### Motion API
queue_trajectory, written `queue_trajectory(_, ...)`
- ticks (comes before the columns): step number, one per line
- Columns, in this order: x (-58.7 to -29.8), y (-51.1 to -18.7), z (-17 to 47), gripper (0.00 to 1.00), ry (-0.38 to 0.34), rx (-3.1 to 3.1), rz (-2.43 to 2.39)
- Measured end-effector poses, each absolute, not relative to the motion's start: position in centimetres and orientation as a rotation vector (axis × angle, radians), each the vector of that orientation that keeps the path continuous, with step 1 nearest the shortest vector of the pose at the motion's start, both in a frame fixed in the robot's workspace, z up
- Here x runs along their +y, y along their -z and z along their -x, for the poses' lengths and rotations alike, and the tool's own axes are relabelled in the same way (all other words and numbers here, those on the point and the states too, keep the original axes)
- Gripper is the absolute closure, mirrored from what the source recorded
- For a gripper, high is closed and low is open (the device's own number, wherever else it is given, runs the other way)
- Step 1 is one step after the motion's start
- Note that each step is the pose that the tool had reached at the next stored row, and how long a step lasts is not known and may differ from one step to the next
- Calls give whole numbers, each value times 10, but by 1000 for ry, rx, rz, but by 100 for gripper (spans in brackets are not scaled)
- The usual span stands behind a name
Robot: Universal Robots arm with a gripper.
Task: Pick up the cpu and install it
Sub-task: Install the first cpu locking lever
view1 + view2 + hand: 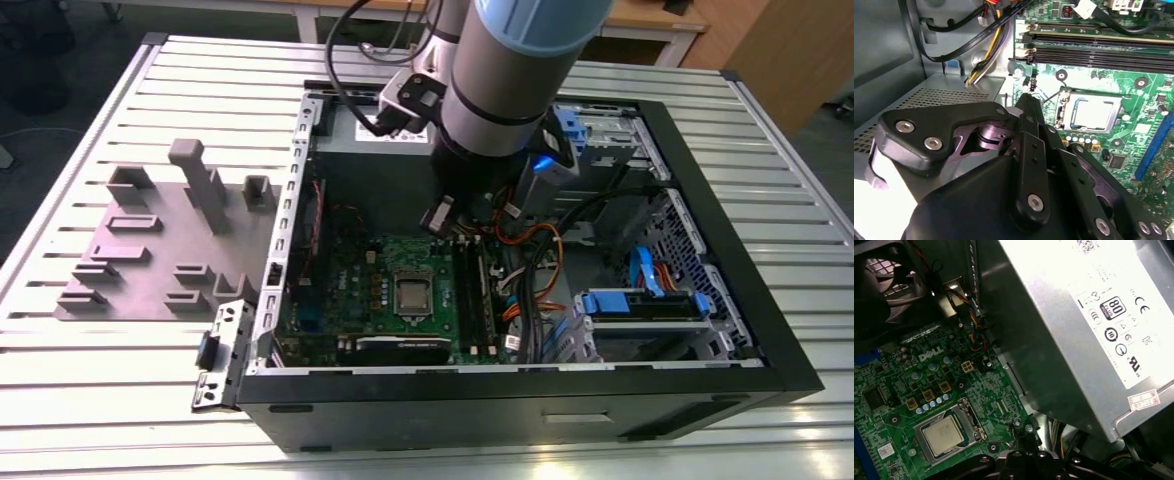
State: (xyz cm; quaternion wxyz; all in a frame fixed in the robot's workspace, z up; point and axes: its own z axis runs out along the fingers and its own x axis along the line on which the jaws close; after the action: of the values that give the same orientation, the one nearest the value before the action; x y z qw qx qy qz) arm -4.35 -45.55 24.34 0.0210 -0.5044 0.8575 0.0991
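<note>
A small, square, shiny silver cpu (943,435) sits in its motherboard socket. The black gripper (1026,107), fingers together and empty, hovers nearby; installation seems finished, pending latching.

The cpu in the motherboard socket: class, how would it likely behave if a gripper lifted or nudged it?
The cpu is a small flat square, so probably stiff and unlikely to roll or tip. Its shiny metal top may be slippery. Sitting inside the socket frame, it probably would not slide sideways.

Slatted metal table (120,400) in a workshop.
Dark floor (54,150) on the exterior view's left; a wooden desk (641,20) with white legs stands far behind; brown cabinet (787,50) far right.
</note>
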Motion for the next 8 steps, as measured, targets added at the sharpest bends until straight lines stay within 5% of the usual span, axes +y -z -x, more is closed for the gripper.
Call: queue_trajectory(8,-465,-243,44,89,-307,2658,1564)
